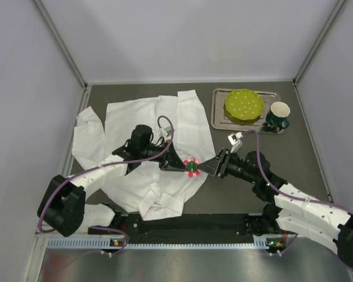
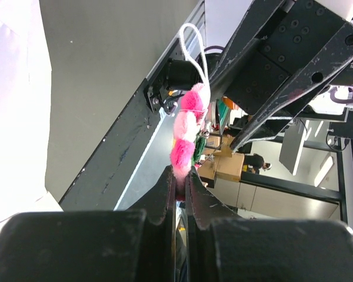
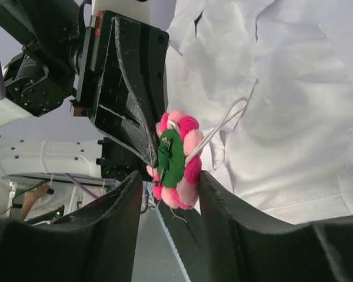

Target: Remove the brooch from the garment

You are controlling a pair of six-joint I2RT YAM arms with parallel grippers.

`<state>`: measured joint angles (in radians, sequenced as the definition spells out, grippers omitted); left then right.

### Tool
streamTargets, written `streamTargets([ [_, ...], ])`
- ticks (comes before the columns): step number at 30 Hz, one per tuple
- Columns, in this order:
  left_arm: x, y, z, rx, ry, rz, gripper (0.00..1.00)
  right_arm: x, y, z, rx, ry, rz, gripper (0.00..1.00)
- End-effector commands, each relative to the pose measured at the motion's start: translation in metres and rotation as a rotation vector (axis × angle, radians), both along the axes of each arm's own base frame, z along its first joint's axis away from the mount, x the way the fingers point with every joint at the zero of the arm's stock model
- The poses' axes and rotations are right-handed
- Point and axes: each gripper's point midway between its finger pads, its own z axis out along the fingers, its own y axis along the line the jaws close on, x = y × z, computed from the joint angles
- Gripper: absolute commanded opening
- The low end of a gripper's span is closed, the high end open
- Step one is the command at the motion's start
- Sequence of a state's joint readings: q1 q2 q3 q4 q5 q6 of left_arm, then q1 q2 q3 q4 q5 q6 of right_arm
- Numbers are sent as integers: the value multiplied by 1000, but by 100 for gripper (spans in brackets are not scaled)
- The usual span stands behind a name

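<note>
in the left wrist view the black left fingers (image 2: 165,200) are filling the foreground. they are pressing together to a thin slit and pinching the lowest petal of the small round brooch of fluffy pink and red petals (image 2: 185,126). the brooch is standing on edge above them, in the air, with a thin white cord loop (image 2: 192,44) curling off its top.

in the right wrist view the black right fingers (image 3: 120,217) are standing moderately apart on either side of the brooch (image 3: 175,160), whose green backing is facing that camera. they are flanking it closely, but whether either one is touching it cannot be told.

from above, the brooch (image 1: 192,167) is hanging between the two sets of fingers, over the right edge of the large white wrinkled button-up shirt (image 1: 135,117), which is lying spread on the dark grey tabletop (image 1: 306,153).

the task is looking mostly done: the brooch is appearing to sit off the fabric, gripped by the left arm. what is left is making sure the cord loop is not catching on the cloth, which the views are not settling, and carrying the brooch clear of the shirt.
</note>
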<state>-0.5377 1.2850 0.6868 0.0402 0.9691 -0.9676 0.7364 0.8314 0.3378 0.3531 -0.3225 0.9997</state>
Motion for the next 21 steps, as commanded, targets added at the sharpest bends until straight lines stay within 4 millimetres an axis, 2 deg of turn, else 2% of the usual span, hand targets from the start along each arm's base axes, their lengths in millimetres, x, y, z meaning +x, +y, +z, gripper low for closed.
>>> streamTargets([
  [1,6,-3,24,-33,-94,6,0,-5,1,5,22,-39,31,45],
  [6,7,-3,25,-35,-93,3,0,-9,11,11,59,-67,98,55],
  [10,6,-3,27,-38,-95,1,0,-7,15,14,71,-69,107,56],
  [21,5,-3,28,-42,-98,-5,0,-2,22,14,98,-63,116,47],
])
